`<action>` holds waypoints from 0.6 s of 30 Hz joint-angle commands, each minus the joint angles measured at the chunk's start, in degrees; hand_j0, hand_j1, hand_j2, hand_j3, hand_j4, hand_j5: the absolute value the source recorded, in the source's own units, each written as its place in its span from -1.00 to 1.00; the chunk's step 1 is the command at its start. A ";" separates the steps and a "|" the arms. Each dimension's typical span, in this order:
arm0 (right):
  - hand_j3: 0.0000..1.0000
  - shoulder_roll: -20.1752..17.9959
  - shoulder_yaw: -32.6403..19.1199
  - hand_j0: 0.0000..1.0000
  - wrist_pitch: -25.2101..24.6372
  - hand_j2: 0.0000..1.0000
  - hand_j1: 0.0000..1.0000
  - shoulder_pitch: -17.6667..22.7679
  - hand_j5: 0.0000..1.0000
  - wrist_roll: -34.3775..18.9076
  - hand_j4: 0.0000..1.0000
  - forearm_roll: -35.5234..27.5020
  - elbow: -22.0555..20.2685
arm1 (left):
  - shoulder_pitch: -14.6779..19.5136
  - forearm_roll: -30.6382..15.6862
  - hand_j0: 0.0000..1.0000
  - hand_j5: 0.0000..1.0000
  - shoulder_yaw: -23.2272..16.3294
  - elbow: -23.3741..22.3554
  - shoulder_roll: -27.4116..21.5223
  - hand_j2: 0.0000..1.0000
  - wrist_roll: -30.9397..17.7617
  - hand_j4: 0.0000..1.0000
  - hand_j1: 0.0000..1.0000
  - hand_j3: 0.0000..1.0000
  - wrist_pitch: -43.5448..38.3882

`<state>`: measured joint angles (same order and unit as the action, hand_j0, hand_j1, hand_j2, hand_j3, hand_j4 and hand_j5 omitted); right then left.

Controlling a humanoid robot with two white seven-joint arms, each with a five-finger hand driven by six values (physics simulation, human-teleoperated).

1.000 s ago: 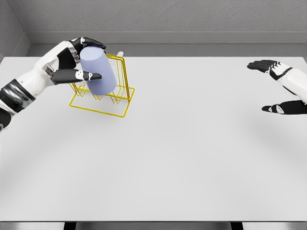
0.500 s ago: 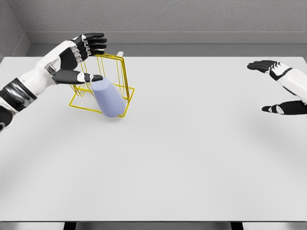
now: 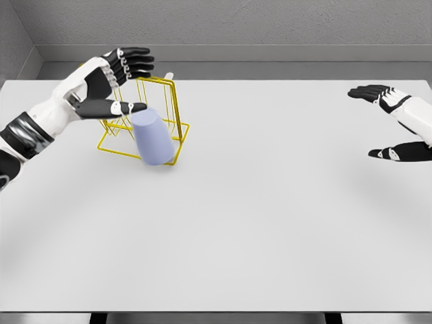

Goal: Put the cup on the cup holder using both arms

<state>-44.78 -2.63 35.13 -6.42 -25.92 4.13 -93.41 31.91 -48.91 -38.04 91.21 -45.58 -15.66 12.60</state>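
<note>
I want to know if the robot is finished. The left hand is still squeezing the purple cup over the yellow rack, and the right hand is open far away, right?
Not quite. In the head view the left hand is open and holds nothing. The purple cup sits tilted against the yellow rack, apart from the fingers. The right hand is open, far off at the right edge.

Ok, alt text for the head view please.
A lavender cup sits tilted on a yellow wire cup holder at the white table's far left, the open left hand just above it. The right hand hovers open at the right edge.
</note>
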 commanded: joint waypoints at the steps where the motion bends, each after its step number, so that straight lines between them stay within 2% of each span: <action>1: 1.00 -0.04 -0.01 1.00 -0.13 1.00 1.00 -0.09 1.00 -0.01 1.00 -0.44 -0.02 | -0.09 -0.22 0.58 0.58 0.16 0.63 -0.12 0.58 0.01 0.58 0.58 0.58 2.69; 7: 1.00 -0.04 -0.01 1.00 -0.13 1.00 1.00 0.00 1.00 0.08 1.00 -0.44 -0.11 | -0.44 -0.22 0.59 0.59 0.34 1.51 -0.83 0.59 -0.08 0.59 0.59 0.59 5.15; 9: 1.00 -0.04 -0.01 1.00 -0.13 1.00 1.00 0.00 1.00 0.08 1.00 -0.44 -0.11 | -2.20 -0.22 0.59 0.59 0.34 1.86 -1.97 0.59 -0.08 0.59 0.59 0.59 9.11; 11: 1.00 -0.04 -0.01 1.00 -0.13 1.00 1.00 0.00 1.00 0.08 1.00 -0.44 -0.02 | -4.66 -0.31 0.63 0.63 0.95 2.21 -3.55 0.63 0.01 0.63 0.63 0.63 12.88; 16: 1.00 -0.04 -0.01 1.00 -0.13 1.00 1.00 0.00 1.00 0.08 1.00 -0.44 -0.02 | -14.06 -2.24 0.67 0.67 9.56 2.30 -8.12 0.67 -0.08 0.67 0.67 0.67 22.40; 18: 1.00 0.14 -0.01 1.00 -0.13 1.00 1.00 0.00 1.00 0.08 1.00 -0.44 -0.11 | -16.00 -2.42 0.81 0.81 11.67 2.30 -10.40 0.81 0.01 0.81 0.81 0.81 22.40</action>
<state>-44.67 -2.63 35.13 -6.42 -25.87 4.13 -93.48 15.03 -50.43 -29.05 93.43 -53.77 -15.68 33.14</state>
